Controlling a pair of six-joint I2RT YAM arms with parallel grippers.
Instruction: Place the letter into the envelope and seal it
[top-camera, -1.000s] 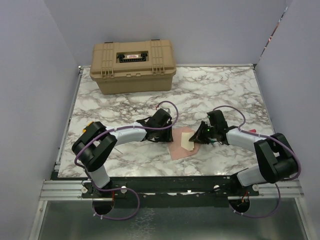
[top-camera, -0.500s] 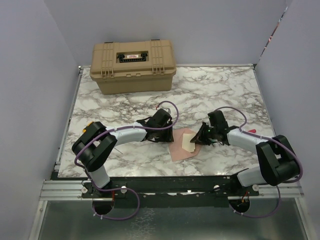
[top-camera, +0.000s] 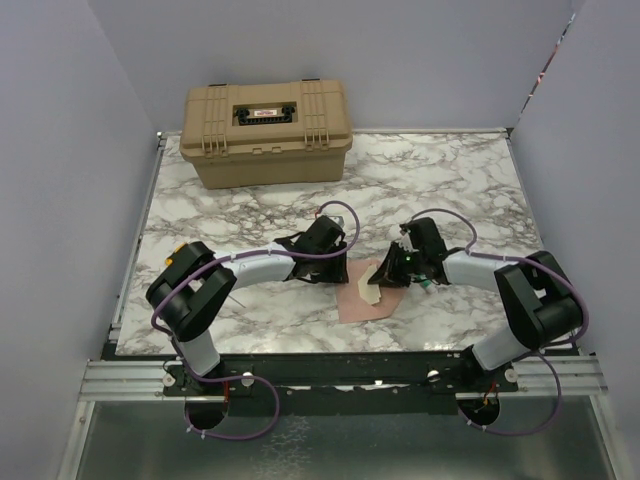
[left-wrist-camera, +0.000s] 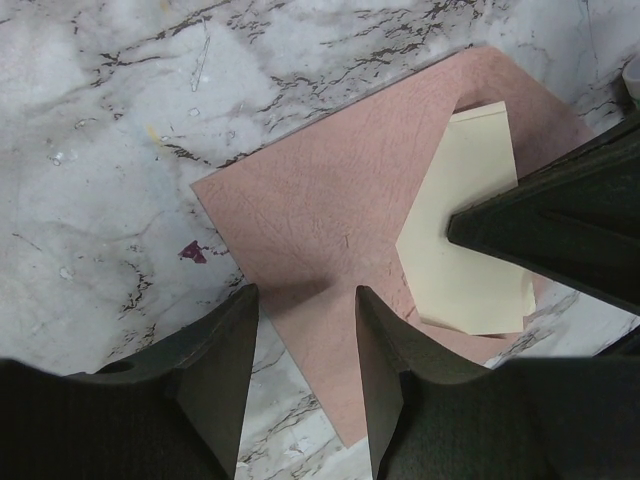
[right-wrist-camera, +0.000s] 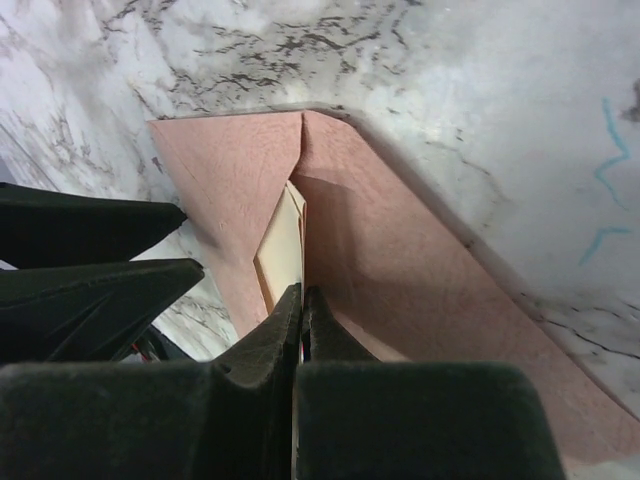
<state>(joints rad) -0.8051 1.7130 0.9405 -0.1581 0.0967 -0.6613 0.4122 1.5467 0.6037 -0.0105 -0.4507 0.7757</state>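
right gripper, clamped shut on the letter, is swinging further left than before, tipping the sheet up over the envelope. left gripper is staying half-open, straddling the envelope's edge on the marble table.

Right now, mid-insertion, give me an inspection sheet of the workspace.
Surface: marble tabletop, with a small dark red spot beside the envelope.
Job's things: pinkish envelope lies flat; cream letter lies against it, how far in cannot be told.
Clutter: tan latched case at the far edge.
Grippers: left gripper open, over the envelope's edge; right gripper shut on the letter.
Cables: purple cables loop off both wrists, above the paper.
Surroundings: plain pale walls.
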